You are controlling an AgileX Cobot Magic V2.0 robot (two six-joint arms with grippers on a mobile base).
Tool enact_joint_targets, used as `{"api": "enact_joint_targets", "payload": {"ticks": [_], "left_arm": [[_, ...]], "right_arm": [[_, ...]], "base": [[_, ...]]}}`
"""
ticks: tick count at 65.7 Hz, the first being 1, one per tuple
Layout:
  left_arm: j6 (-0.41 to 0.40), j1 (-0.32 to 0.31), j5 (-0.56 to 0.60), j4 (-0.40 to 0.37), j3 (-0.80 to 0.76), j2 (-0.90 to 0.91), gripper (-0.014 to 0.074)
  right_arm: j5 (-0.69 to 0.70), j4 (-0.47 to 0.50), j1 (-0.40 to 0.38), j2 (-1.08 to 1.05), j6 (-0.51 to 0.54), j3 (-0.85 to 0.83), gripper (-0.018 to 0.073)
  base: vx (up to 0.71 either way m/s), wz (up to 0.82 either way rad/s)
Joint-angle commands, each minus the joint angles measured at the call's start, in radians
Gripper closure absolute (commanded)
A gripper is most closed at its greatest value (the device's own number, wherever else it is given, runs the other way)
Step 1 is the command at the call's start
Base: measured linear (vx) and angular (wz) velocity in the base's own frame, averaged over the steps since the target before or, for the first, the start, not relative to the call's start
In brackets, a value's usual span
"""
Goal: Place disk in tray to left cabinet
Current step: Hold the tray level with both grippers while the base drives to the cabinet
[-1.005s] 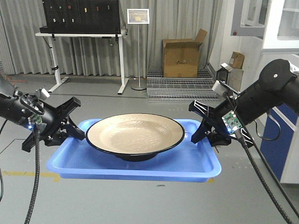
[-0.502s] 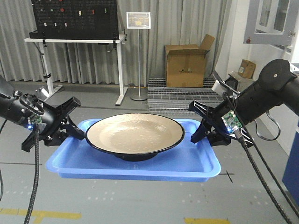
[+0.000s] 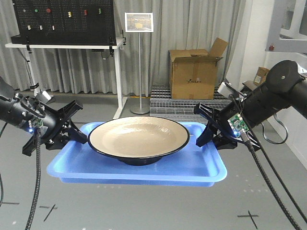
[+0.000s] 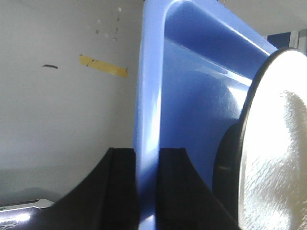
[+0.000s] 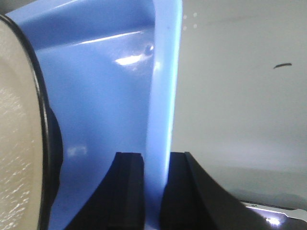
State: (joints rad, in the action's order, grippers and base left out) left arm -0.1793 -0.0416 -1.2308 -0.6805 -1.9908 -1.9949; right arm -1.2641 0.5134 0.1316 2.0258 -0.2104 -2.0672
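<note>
Tray (image 3: 144, 173), disk (image 3: 138, 136) loose aboard; I have left gripper (image 4: 147, 167) and right gripper (image 5: 156, 167) each clamped on its rim. Risk: uneven arms tilt it, disk slides.

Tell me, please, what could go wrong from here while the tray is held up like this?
1. The left gripper and right gripper each pinch only the thin rim of the tray, so it might slip or sag in mid-air.
2. The disk sits loose and nearly fills the tray; if the arms fall out of level, it could slide against the rim or off.
</note>
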Motion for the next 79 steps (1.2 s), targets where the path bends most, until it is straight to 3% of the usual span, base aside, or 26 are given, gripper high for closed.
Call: {"api": "enact_joint_targets", "payload": {"ticks": [1, 79], "left_arm": [[-0.021, -0.035, -0.023, -0.219, -0.037, 0.070, 0.0597], [-0.021, -0.035, -0.022, -0.217, -0.037, 0.070, 0.0597]], "right_arm": [[0.041, 0.203, 0.030, -0.067, 0.006, -0.037, 0.0564], [0.042, 0.202, 0.030, -0.067, 0.006, -0.036, 0.0564]], "base": [[0.68, -0.01], [0.65, -0.04]]}}
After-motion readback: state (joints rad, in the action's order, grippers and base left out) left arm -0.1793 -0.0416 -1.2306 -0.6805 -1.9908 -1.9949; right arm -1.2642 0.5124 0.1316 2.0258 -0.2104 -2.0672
